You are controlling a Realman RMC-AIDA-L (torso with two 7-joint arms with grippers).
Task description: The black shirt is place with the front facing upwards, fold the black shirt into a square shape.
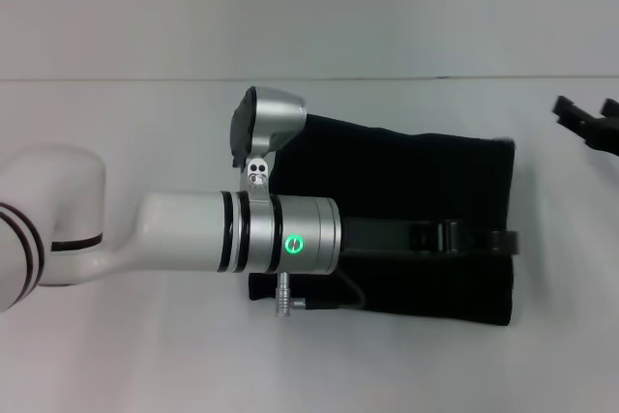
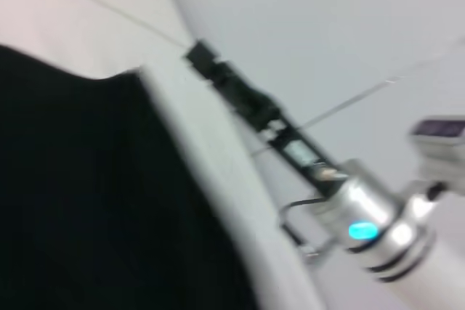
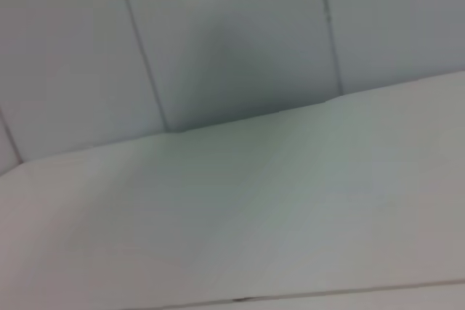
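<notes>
Black shirt lies flat on the white table as a compact dark rectangle w/ no lettering showing, so I judge most folds done; maybe one more to square it. My left gripper reaches across the shirt to its far edge, arm level over the cloth. Fingers there: can't tell if clenched or released. Right gripper sits clear of the shirt beyond that edge, fingers apart, holding nothing.
</notes>
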